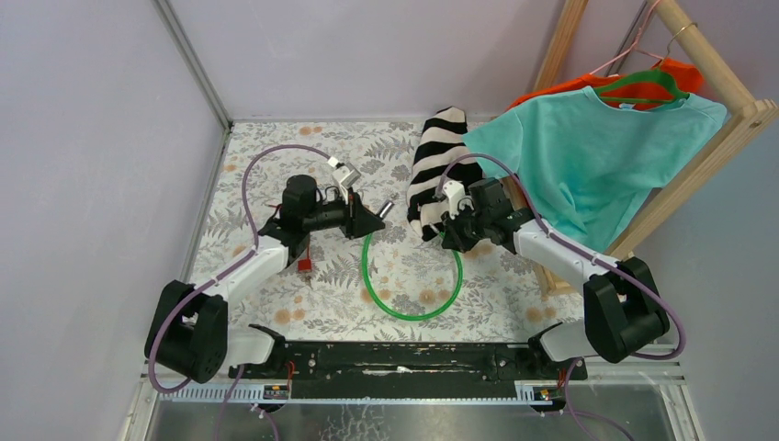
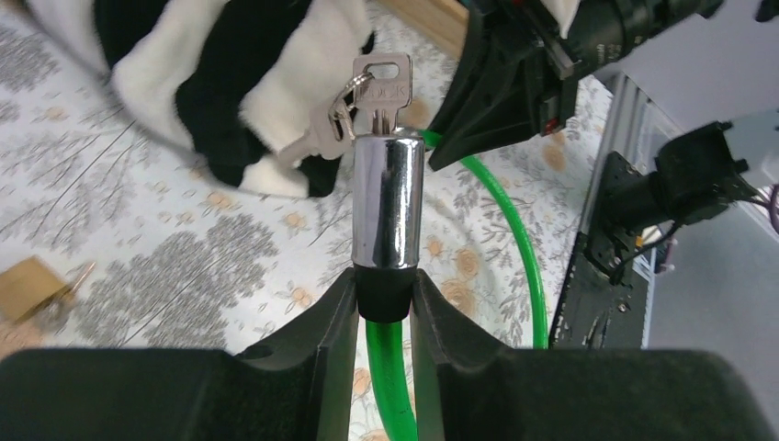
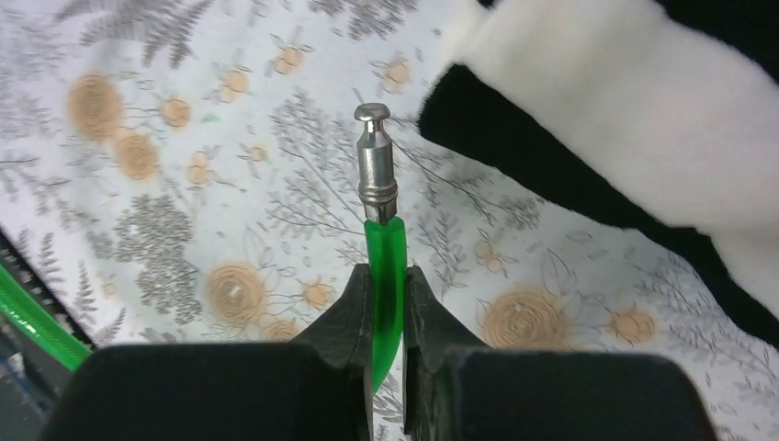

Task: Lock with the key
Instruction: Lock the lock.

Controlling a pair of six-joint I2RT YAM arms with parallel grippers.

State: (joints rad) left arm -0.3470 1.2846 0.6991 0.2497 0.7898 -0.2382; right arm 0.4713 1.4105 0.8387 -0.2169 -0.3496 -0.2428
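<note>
A green cable lock (image 1: 413,308) loops across the floral table. My left gripper (image 2: 383,294) is shut on the black collar of its chrome lock barrel (image 2: 389,197), with a silver key (image 2: 381,87) standing in the barrel's far end and a second key hanging from its ring. In the top view the left gripper (image 1: 375,217) points right with the barrel at its tip. My right gripper (image 3: 388,287) is shut on the green cable just behind the metal locking pin (image 3: 375,165). In the top view the right gripper (image 1: 447,237) sits apart from the barrel.
A black-and-white striped garment (image 1: 439,165) lies behind the right gripper. A teal shirt (image 1: 588,156) hangs on a wooden rack (image 1: 707,138) at the right. A small red object (image 1: 304,265) lies under the left arm. A small brown block (image 2: 32,285) lies at left.
</note>
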